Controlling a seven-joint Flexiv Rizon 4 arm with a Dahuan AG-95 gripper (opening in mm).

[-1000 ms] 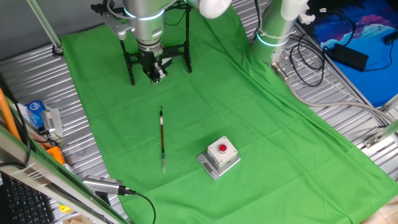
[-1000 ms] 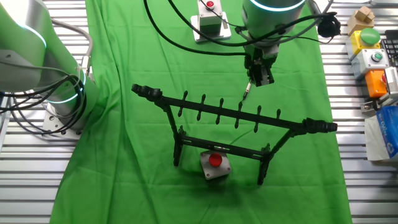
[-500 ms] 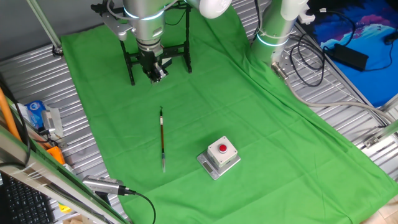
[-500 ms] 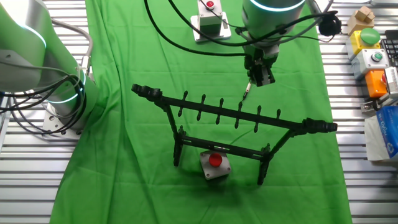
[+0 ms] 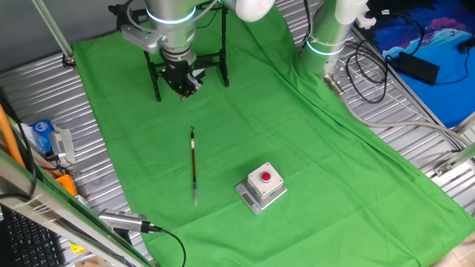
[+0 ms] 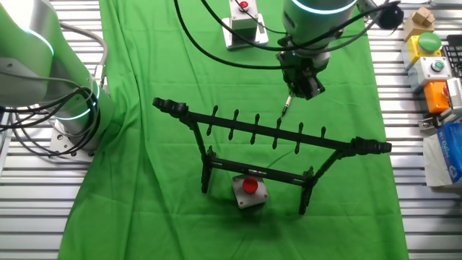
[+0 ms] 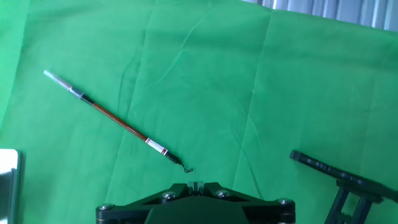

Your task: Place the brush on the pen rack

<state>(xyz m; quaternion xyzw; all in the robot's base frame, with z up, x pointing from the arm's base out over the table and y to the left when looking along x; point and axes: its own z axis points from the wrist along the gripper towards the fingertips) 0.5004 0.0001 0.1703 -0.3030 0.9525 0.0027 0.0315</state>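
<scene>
The brush [image 5: 194, 163] lies flat on the green cloth, mid-table, with its pale tip toward the front. In the hand view the brush [image 7: 118, 122] runs diagonally from upper left to lower middle. In the other fixed view only its end [image 6: 286, 108] shows behind the rack. The pen rack [image 6: 271, 133] is a black frame with a notched top bar, standing upright. It also shows behind the hand [image 5: 223, 63] and at the hand view's right edge [image 7: 329, 168]. My gripper [image 5: 185, 87] [image 6: 303, 90] [image 7: 196, 185] hangs above the cloth between rack and brush, shut and empty.
A grey box with a red button [image 5: 261, 185] [image 6: 249, 189] sits right of the brush. A silver cylinder with a black cable [image 5: 122, 220] lies at the cloth's front edge. A second arm's base [image 5: 326, 37] stands at the back right. Another button box [image 6: 243, 25] is at the cloth's edge.
My hand has turned a little about its wrist and stays above the same spot. The brush and the rack have not moved.
</scene>
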